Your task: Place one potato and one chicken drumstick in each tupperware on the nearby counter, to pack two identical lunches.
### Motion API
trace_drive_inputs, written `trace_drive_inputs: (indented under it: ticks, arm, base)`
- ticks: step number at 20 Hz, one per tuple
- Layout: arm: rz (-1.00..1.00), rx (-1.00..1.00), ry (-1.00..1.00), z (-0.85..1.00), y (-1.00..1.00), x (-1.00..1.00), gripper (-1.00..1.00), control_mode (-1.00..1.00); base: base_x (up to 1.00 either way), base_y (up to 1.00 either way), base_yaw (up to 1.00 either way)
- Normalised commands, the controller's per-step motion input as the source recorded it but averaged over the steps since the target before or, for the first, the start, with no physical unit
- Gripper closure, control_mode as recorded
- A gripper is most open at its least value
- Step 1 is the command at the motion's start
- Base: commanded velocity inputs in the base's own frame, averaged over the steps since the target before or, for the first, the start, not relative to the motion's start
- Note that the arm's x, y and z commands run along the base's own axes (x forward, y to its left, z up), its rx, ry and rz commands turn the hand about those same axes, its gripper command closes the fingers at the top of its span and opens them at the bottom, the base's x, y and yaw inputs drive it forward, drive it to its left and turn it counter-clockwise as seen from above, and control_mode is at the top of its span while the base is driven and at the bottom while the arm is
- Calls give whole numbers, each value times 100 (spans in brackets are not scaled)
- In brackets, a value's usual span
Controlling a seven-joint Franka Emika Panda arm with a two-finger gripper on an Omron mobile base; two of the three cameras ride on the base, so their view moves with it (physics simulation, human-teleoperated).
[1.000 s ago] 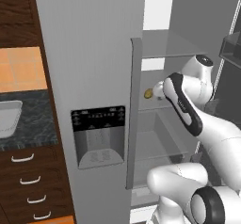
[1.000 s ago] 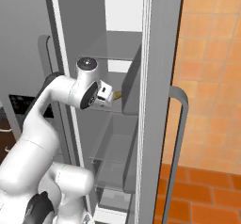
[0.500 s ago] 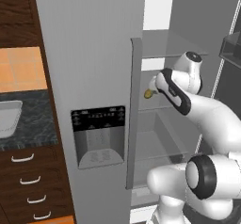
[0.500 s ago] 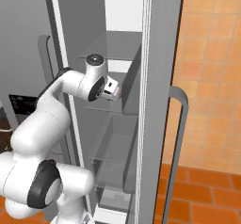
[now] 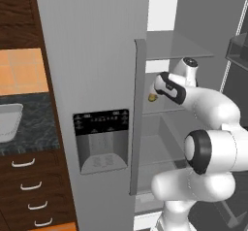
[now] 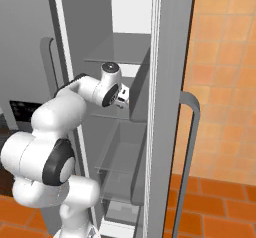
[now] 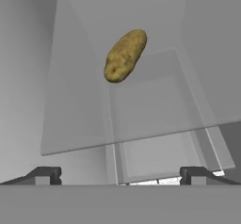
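A yellowish-olive potato (image 7: 124,55) lies on a glass shelf inside the open fridge, ahead of my gripper (image 7: 120,176). The dark fingertips (image 7: 44,175) stand wide apart, so the gripper is open with nothing between them. In the left base view the potato (image 5: 152,97) peeks out just past the door edge, and the gripper (image 5: 159,88) hovers close above it. The hand (image 6: 121,97) reaches in at the middle shelf. One pale tupperware (image 5: 7,122) rests on the dark counter (image 5: 34,128) at the far left. The chicken drumstick is out of view.
The closed fridge door with its dispenser panel (image 5: 100,140) and long handle (image 5: 138,118) stands between the counter and the fridge opening. Glass shelves (image 6: 117,49) sit above and below my hand. The open right door (image 6: 170,107) flanks the opening. Drawers (image 5: 29,191) lie under the counter.
My arm has reached deeper into the fridge and the hand has moved left toward the potato. The potato has stayed put, and the jaws have stayed wide.
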Motion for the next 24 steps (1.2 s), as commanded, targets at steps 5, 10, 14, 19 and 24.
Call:
trace_drive_inputs:
  ticks: [5,10,14,19,24]
  arm:
    - [-3,0,0,-21,0,39,-100,-100]
    - [-4,1,0,-16,0,34,-100,-100]
    - [-4,3,0,-15,-1,35,-100,-100]
    - [-1,6,0,-10,-14,38,-100,-100]
    - [0,6,0,-13,-12,44,-100,-100]
  base:
    - [0,0,0]
    - [0,0,0]
    - [0,0,0]
    - [0,0,0]
    - [0,0,0]
